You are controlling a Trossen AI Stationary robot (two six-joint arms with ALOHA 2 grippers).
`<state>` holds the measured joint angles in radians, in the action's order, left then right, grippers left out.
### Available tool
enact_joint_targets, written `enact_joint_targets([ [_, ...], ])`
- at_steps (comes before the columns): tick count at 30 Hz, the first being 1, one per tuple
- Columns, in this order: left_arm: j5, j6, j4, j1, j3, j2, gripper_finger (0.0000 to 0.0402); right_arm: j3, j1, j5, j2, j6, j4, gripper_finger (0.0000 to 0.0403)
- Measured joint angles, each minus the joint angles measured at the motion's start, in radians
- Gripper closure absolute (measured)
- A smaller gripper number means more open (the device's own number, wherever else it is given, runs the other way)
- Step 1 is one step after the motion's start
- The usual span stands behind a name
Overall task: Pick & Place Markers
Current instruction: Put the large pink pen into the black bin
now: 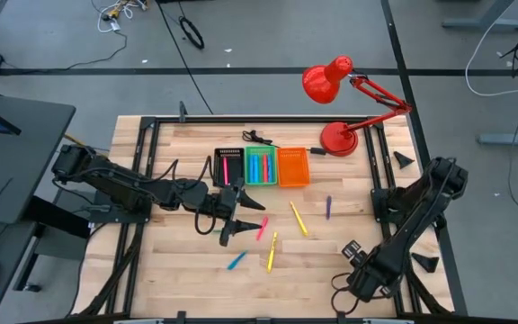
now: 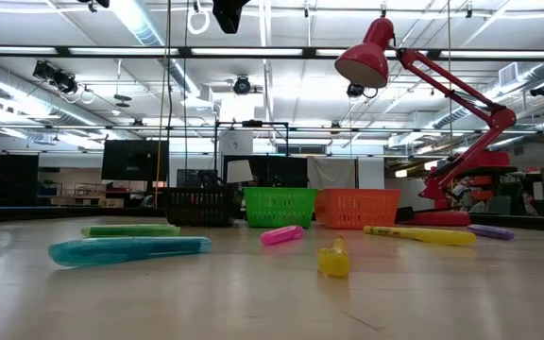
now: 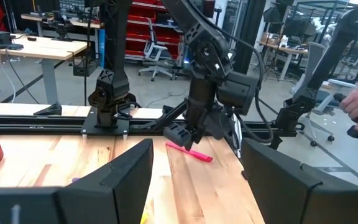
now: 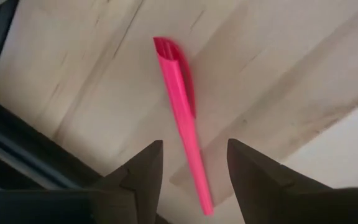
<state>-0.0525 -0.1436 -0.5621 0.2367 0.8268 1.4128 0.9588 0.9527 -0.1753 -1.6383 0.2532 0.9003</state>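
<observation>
Step in hand: the pick of a pink marker (image 4: 182, 106) was judged to be under way, with the grasp not yet made.
Right gripper (image 4: 194, 148): it was seen low over the bench (image 1: 178, 261) at the lower right of the high view. Its jaws were spread, one on either side of the marker, and nothing was gripped.
Pink marker: it was found flat on the wood, running slantwise between the two dark fingers in the right wrist view. In the high view it was hidden under the arm.
Left gripper (image 1: 234, 220): it was held at the centre of the high view, below the black bin (image 1: 227, 167). Its jaws were wide apart and empty.
Loose markers: another pink one (image 1: 262, 228), two yellow (image 1: 299, 219) (image 1: 271, 252), a blue (image 1: 236, 261) and a purple (image 1: 328, 207) were left scattered across the middle of the bench.
Bins: the black bin, the green bin (image 1: 260, 167) and the orange bin (image 1: 293, 167) were lined up at upper centre. Some markers were already laid in the black and green ones.
Next move: a short descent and a closing of the jaws across the marker's middle would be called for. A lift and a carry up-left to the bins would then be needed.
Risk: the slant of the marker was judged likely to let it roll or pivot when pinched.
</observation>
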Motion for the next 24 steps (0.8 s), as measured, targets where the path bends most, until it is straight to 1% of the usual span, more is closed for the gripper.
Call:
enact_joint_targets([
  [8, 0.004, -0.002, 0.0, 0.0, 0.0, 0.0, 0.0154, 0.0, 0.026, 0.016, -0.072, 0.047, -0.043, 0.0223],
  [15, 0.005, -0.002, -0.001, 0.0, 0.0, 0.0, 0.0154, 0.005, 0.088, 0.078, -0.122, 0.145, -0.041, 0.0223],
  [19, 0.005, -0.002, -0.001, 0.0, 0.0, 0.0, 0.0154, 0.004, 0.098, 0.12, -0.127, 0.154, -0.041, 0.0223],
  [21, 0.005, -0.002, -0.001, 0.0, 0.0, 0.0, 0.0154, 0.003, 0.097, 0.119, -0.128, 0.15, -0.041, 0.0228],
  [24, 0.005, -0.002, -0.001, 0.0, 0.0, 0.0, 0.0154, 0.003, 0.097, 0.122, -0.128, 0.15, -0.041, 0.0247],
])
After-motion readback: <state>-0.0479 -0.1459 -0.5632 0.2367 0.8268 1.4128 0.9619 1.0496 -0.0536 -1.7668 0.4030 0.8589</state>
